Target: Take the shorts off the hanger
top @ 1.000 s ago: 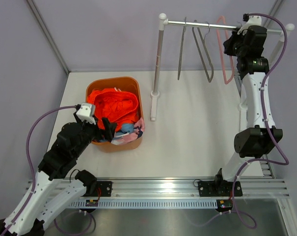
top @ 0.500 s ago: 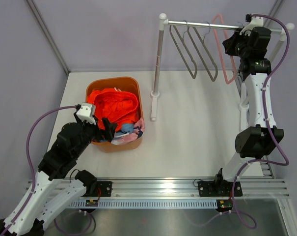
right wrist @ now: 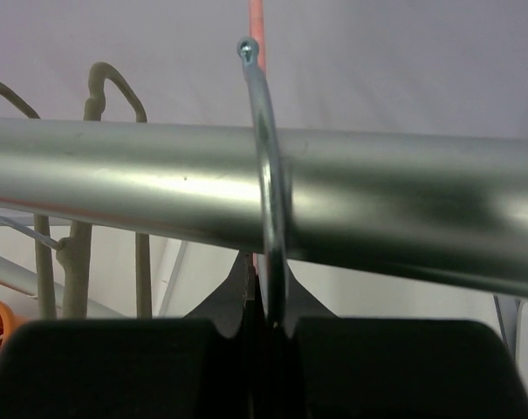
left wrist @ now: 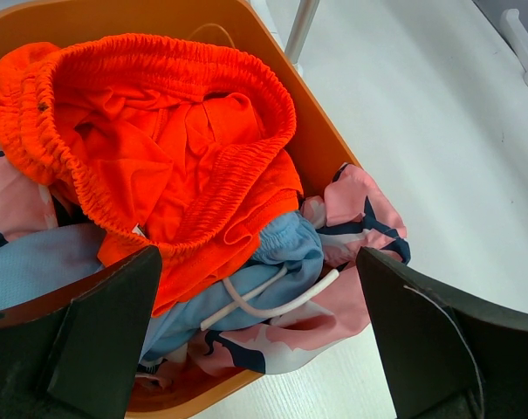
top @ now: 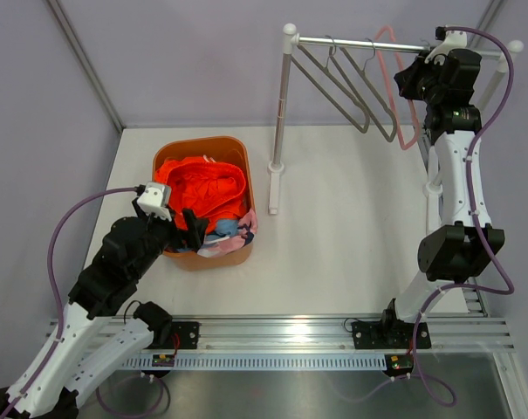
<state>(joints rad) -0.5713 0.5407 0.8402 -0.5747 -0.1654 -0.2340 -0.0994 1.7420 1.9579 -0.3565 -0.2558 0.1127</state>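
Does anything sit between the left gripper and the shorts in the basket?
Nothing visible does. The left gripper hangs with jaws open right over the basket, and the orange shorts lie bare on top. The light blue shorts and pink patterned shorts are partly buried under them.

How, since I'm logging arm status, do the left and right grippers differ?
The left gripper is open, low over the orange bin of shorts; the right gripper is shut on the pink hanger's hook, up at the rail. The left holds nothing; the right holds metal. Both are black two-finger grippers.
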